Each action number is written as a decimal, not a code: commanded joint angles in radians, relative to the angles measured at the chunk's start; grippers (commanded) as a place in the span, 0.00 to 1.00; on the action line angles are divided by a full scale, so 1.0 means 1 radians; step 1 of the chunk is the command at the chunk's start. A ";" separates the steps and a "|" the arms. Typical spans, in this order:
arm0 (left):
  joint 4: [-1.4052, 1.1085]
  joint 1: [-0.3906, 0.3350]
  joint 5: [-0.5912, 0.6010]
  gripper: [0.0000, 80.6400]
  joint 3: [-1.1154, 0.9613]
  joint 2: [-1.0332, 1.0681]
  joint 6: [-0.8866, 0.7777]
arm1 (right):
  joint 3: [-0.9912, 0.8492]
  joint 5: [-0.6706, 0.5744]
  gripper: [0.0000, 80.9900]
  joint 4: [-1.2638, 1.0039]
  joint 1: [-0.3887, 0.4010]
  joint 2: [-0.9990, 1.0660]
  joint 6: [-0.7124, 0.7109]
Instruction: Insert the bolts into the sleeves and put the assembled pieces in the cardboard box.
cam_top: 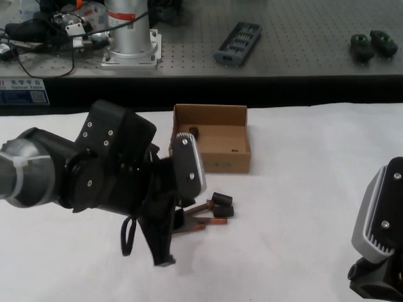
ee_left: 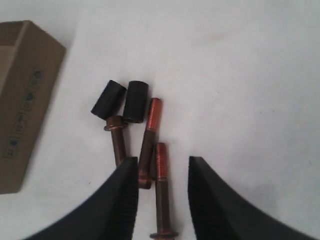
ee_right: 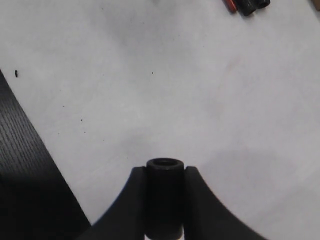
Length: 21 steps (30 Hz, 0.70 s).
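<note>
Down at the near edge of the white-covered desk [cam_top: 302, 207], the right gripper [ee_right: 165, 171] has its fingers [ee_right: 134, 200] clamped on one black sleeve [ee_right: 165, 195], open bore facing out, probably so a bolt can slide straight in. A bit further out, the left gripper [ee_left: 163, 161] hangs with fingers [ee_left: 117, 200] spread over three coppery bolts [ee_left: 149, 132] lying beside two loose sleeves [ee_left: 135, 101], seemingly lined up to grab one. Past that sits the cardboard box [cam_top: 217, 160], then a perforated metal board [cam_top: 283, 38] with cables and gear.
</note>
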 commanded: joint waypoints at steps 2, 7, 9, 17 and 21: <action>0.041 0.016 0.007 0.31 -0.009 0.053 0.215 | -0.003 -0.011 0.02 0.000 -0.007 -0.008 0.001; 0.022 0.034 0.002 0.31 -0.009 0.118 0.273 | -0.003 -0.011 0.02 0.007 -0.007 -0.008 0.001; -0.004 0.037 0.003 0.31 -0.009 0.136 0.273 | -0.003 -0.011 0.02 0.011 -0.007 -0.008 0.001; -0.022 0.040 -0.054 0.31 -0.009 0.140 0.295 | -0.003 -0.030 0.02 0.014 -0.007 -0.008 0.001; -0.022 0.049 -0.059 0.31 -0.009 0.140 0.310 | -0.003 -0.056 0.02 0.014 -0.007 -0.008 0.001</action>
